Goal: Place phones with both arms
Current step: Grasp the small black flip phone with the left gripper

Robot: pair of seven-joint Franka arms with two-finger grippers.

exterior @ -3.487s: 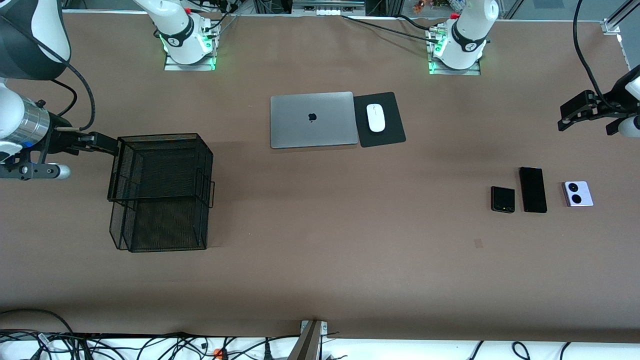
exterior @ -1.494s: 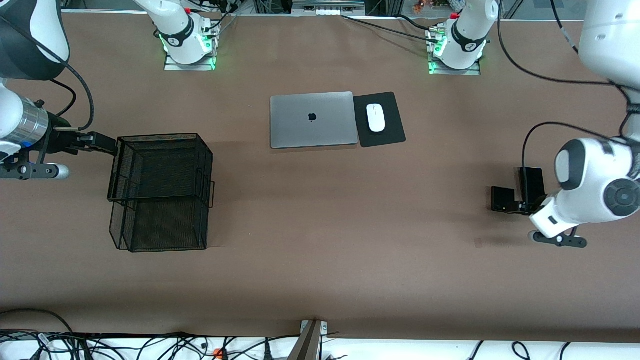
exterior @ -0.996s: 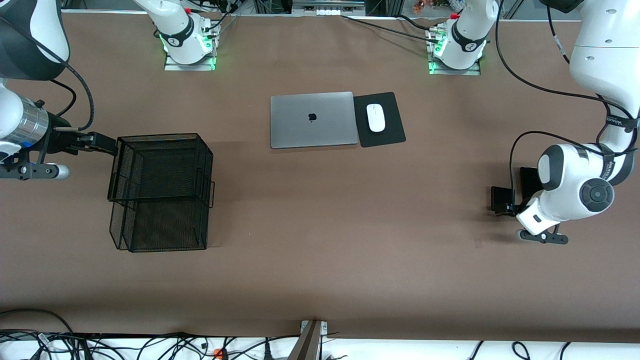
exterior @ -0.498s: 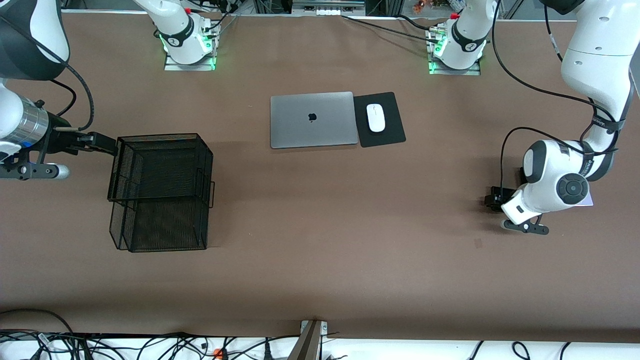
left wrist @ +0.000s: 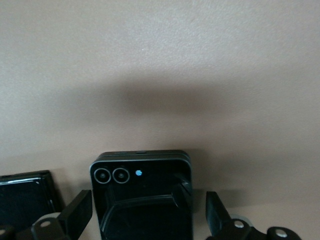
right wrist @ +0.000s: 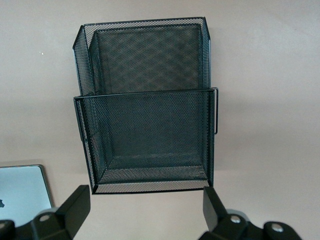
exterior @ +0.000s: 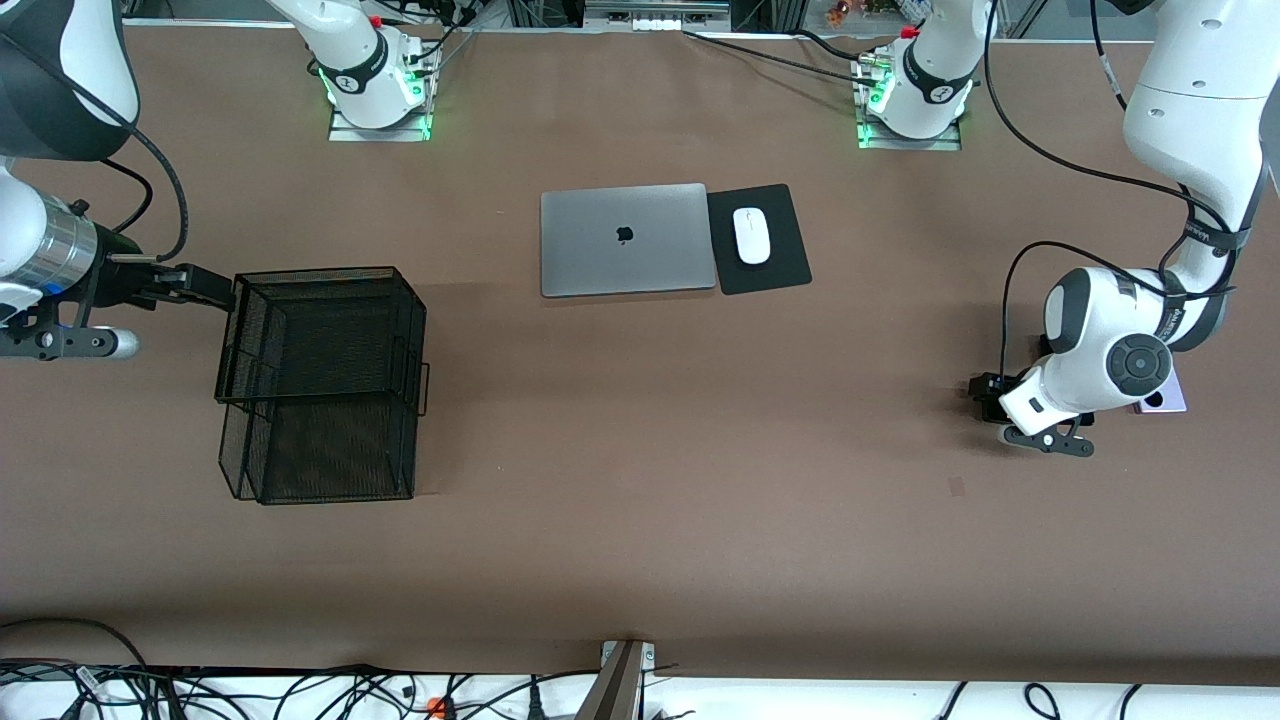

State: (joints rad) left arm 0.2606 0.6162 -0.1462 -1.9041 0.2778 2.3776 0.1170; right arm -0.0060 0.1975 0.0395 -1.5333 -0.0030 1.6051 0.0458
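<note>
My left gripper (exterior: 988,392) hangs low over the squarish black folded phone (left wrist: 142,200), near the left arm's end of the table. It is open, one finger on each side of the phone and neither touching it (left wrist: 145,220). The long slim black phone (left wrist: 25,197) lies right beside it; in the front view my left arm hides most of it. A corner of the lilac-white phone (exterior: 1168,400) shows past the left wrist. My right gripper (exterior: 205,285) waits open beside the black mesh basket (exterior: 330,272), nothing between its fingers (right wrist: 145,210).
The two-tier mesh basket (right wrist: 147,110) stands toward the right arm's end of the table. A shut silver laptop (exterior: 625,238) and a white mouse (exterior: 752,235) on a black pad (exterior: 775,270) lie mid-table, near the bases. Cables run along the table's front edge.
My left arm has swung in over the phones and come down, centring its open gripper on the folded black phone. The right arm has not moved.
</note>
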